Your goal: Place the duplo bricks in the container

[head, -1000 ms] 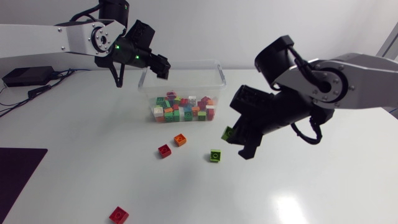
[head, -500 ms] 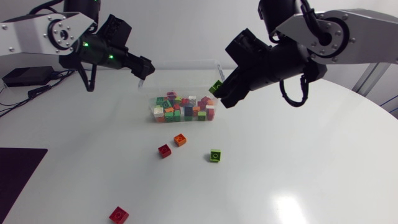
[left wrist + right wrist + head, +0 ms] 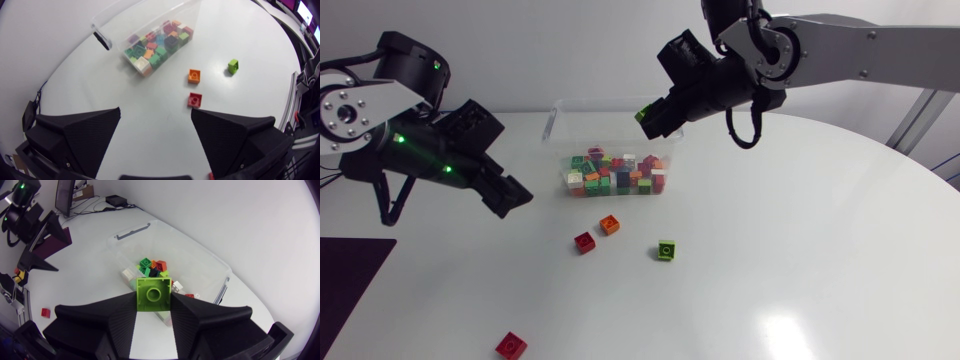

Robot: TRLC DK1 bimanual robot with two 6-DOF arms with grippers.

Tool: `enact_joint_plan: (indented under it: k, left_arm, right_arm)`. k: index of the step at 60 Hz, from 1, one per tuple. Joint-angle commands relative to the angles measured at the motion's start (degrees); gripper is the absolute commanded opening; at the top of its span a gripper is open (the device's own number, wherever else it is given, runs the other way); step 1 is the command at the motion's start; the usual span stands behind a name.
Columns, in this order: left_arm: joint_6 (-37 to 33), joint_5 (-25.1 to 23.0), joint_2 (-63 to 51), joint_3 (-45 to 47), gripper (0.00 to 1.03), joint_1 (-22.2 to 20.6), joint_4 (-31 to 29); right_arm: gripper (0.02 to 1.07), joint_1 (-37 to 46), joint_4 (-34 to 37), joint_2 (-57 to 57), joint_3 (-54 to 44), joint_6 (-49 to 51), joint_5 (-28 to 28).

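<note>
Right arm comes in high from its side, and the right hand (image 3: 154, 301) is clenched on a lime-green duplo brick (image 3: 154, 292), hollow underside toward the wrist camera. It's held up over the clear container (image 3: 560, 125), which has a pile of mixed bricks in it. Left arm is folded back on its own side. The left hand (image 3: 510, 195) tilts down at the worktop (image 3: 820, 260), fingers spread wide, gripping nothing. Ahead of it lie a red brick (image 3: 195, 100), an orange brick (image 3: 194, 75) and a green brick (image 3: 233, 65). A second red brick (image 3: 511, 345) sits well apart from them.
</note>
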State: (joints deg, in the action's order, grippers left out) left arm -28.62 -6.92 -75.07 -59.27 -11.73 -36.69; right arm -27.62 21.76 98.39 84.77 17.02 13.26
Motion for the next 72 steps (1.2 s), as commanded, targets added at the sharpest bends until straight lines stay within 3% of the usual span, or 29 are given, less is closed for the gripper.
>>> enact_joint_plan:
  k: [1,25,49,52,57,59,65,72]
  left_arm:
    - [-2.40,0.85,2.91,3.19,0.98,-1.11,-2.78]
    - [-3.37,5.51,5.90,15.14,0.98,-7.26,-9.19]
    - [3.75,6.57,-0.34,15.23,0.98,-14.20,-20.79]
    - [4.80,6.48,-1.75,14.88,0.98,-14.64,-22.73]
    - [7.62,6.21,-4.21,14.53,0.98,-15.08,-24.57]
    - [8.41,5.86,-5.09,14.35,0.98,-15.17,-25.19]
    - [10.87,4.19,-7.64,14.18,0.98,-16.66,-26.07]
    - [11.48,2.87,-11.50,13.03,0.97,-14.11,-25.89]
  right_arm:
    - [0.32,0.28,-1.54,2.69,2.94,-2.16,-0.42]
    - [0.32,1.25,-1.63,12.35,15.34,-3.74,-1.92]
    - [0.34,1.69,-0.23,25.19,31.95,-5.59,-5.43]
    - [0.42,1.78,0.04,27.21,34.41,-6.03,-6.93]
    - [0.89,1.86,1.09,29.84,37.84,-6.38,-9.04]
    - [1.00,1.86,1.36,30.19,38.27,-6.47,-9.74]
    - [1.03,1.86,1.27,29.40,36.96,-7.26,-10.71]
    - [1.02,2.22,0.30,25.89,32.39,-7.96,-10.88]
